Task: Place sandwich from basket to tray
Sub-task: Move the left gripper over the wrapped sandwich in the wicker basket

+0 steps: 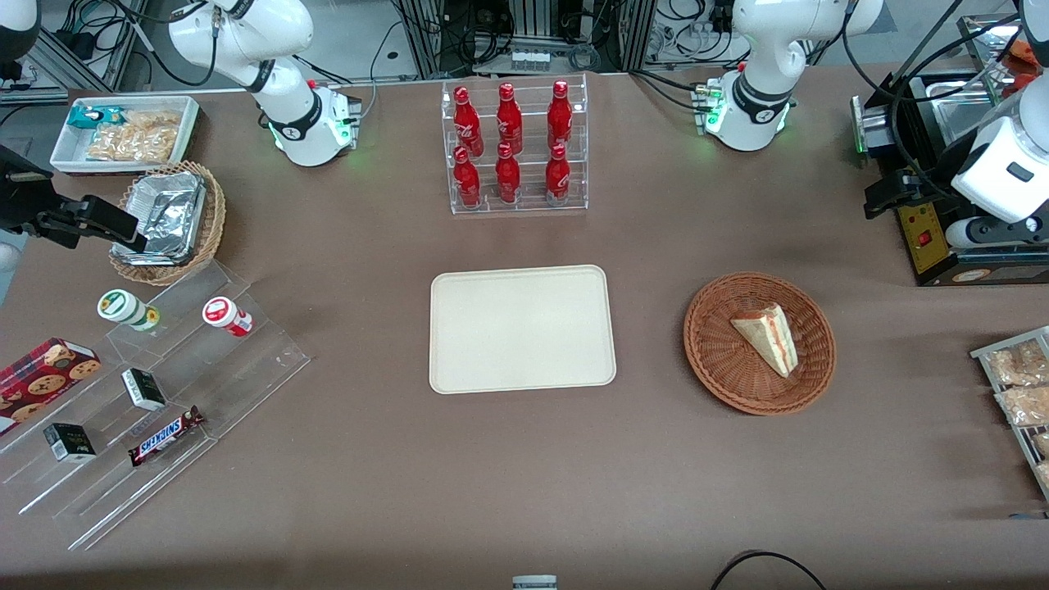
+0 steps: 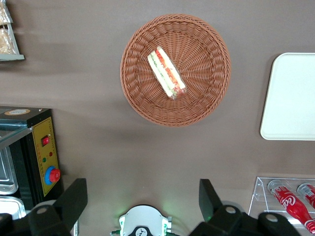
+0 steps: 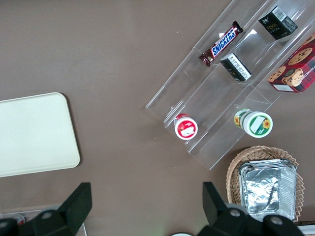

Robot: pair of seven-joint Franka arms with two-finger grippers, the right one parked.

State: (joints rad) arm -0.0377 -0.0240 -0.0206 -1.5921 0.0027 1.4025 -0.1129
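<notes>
The gripper [image 2: 142, 206] hangs high above the tabletop [image 1: 524, 475], toward the working arm's end. Its two dark fingers [image 2: 74, 199] stand wide apart with nothing between them. Seen from the left wrist camera, the sandwich [image 2: 166, 72] lies well apart from the fingers, below them, in the basket [image 2: 206, 98] on the tabletop, roughly in line with the gap between them.

The sandwich [image 1: 769, 338] is a pale triangular wedge of bread, its red and green filling showing as stripes along one long edge. It rests near the middle of the basket [image 1: 721, 360], touching the weave. Its long axis runs on a diagonal. In the front view its narrow tip points toward that camera and toward the working arm's end, and the broad end faces the row of red bottles [image 1: 510, 143].

The basket is round, shallow, reddish-brown wicker with a tight ribbed weave and a thicker rim. Beside it, toward the parked arm's end and not touching it, lies the tray [image 1: 459, 352], a smooth cream rectangle with rounded corners and a low rim; nothing lies on it. The tabletop is covered in a matte brown cloth.
</notes>
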